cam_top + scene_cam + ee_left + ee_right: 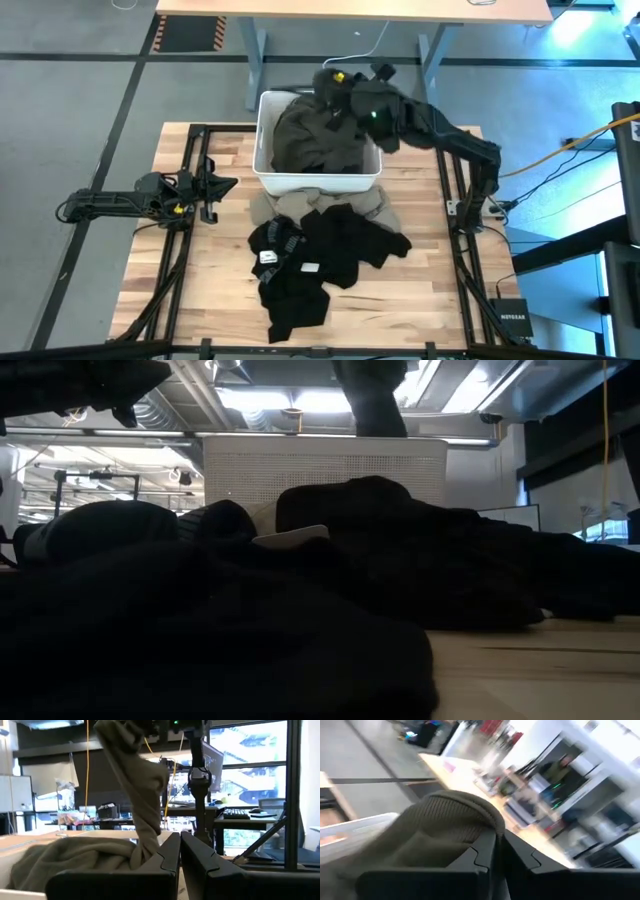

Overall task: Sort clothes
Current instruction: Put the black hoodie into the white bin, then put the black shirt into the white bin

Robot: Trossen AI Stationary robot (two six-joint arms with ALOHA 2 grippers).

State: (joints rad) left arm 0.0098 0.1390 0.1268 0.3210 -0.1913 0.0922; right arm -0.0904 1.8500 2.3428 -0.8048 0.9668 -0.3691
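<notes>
High view overhead, straight down; low view level at tabletop. Both share white rectangular plastic bin (318, 180) (325, 470), table's 12 o'clock.

Your right arm is stretched from its base at the table's right edge up toward the far side, and the right gripper (338, 88) is pinched tight on the garment (445, 825). Your left arm sits folded low at the left edge, left gripper (222, 185) closed, pointing inward.
</notes>
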